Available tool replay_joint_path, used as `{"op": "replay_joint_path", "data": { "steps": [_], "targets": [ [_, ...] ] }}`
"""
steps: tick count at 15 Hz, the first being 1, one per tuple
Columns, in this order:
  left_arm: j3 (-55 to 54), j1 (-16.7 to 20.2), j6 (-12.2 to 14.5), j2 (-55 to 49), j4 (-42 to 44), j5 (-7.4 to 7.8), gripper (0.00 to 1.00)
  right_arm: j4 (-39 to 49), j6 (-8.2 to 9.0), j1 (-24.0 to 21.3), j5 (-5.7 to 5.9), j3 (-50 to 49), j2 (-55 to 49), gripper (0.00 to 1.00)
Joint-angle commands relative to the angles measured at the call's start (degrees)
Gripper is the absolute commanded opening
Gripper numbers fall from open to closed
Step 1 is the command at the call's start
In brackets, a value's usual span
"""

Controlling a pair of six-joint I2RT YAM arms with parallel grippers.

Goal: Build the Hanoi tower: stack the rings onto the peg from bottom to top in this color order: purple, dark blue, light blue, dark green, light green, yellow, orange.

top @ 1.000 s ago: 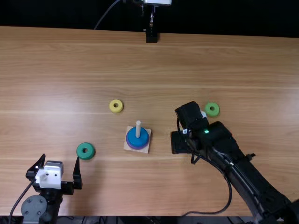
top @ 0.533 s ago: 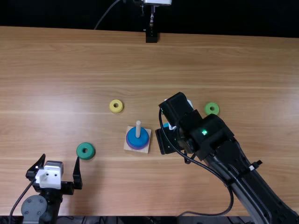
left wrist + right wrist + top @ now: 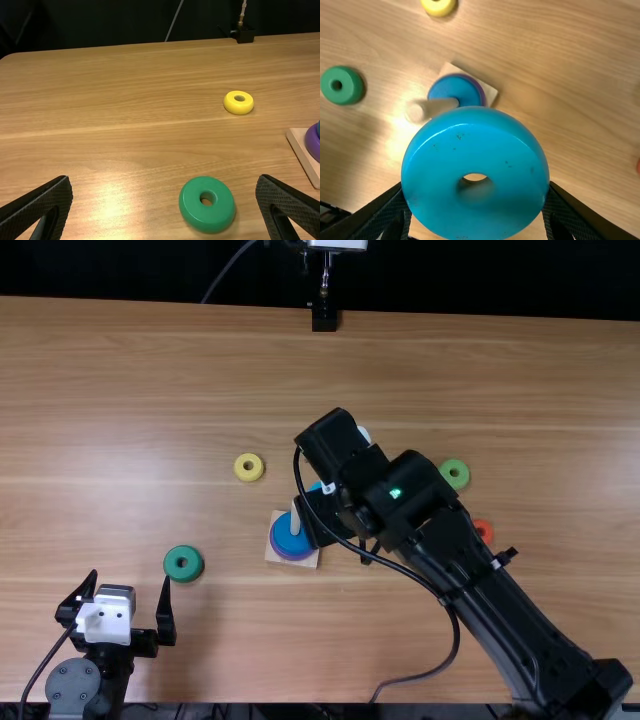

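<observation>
My right gripper [image 3: 326, 517] grips the light blue ring [image 3: 432, 165] near the peg [image 3: 295, 520], where the dark blue ring [image 3: 286, 532] sits on the purple one [image 3: 292, 557]. My left gripper [image 3: 130, 578], open, is by the desk's [image 3: 150, 390] near left corner, near the dark green ring [image 3: 172, 562]. Light green [image 3: 454, 482] and orange [image 3: 484, 531] rings lie towards the right edge.

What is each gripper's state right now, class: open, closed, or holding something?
Left gripper: open, holding nothing.
Right gripper: closed on the light blue ring.
</observation>
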Motion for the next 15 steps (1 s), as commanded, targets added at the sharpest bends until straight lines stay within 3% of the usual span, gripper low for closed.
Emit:
{"op": "replay_joint_path", "data": {
  "steps": [1, 15],
  "targets": [
    [-5.8, 0.1, 1.0, -0.7, -4.9, 1.07, 1.00, -0.1, -0.42, 1.6, -0.06, 3.5, 0.9, 0.07],
    [-5.8, 0.1, 1.0, -0.7, -4.9, 1.07, 1.00, 0.6, -0.21, 3.9, -0.06, 7.6, 7.5, 0.07]
  ]
}}
